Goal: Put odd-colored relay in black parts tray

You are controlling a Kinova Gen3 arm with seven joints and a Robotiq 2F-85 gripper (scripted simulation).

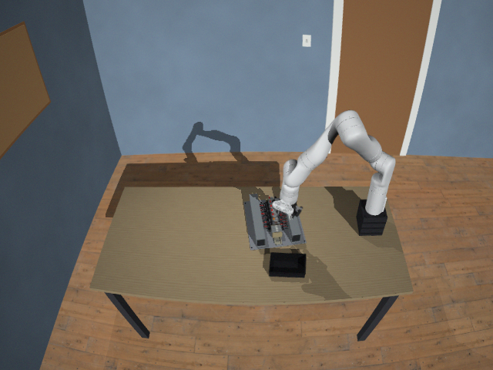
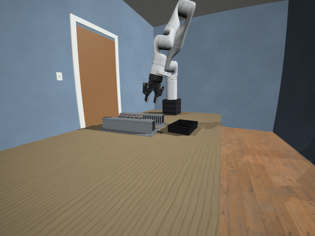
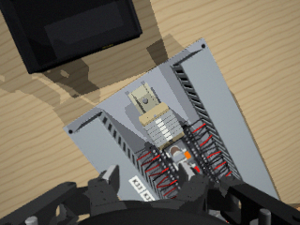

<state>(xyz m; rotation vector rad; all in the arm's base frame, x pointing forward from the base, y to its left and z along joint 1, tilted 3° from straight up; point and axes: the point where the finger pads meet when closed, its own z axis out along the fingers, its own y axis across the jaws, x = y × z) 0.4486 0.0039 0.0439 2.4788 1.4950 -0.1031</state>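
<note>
A grey panel on the table holds a row of relays between two grey ducts. In the side view several red buttons and one orange button show at the row's end. The wrist view shows the orange-buttoned relay next to a red one. My gripper hangs well above the relay row, fingers partly open and empty; it also shows in the wrist view. The black parts tray lies in front of the panel, and it shows in the side view and the wrist view.
The arm's black base stands at the table's right edge. Grey wire ducts flank the relay row. A pale terminal block sits on the rail beside the relays.
</note>
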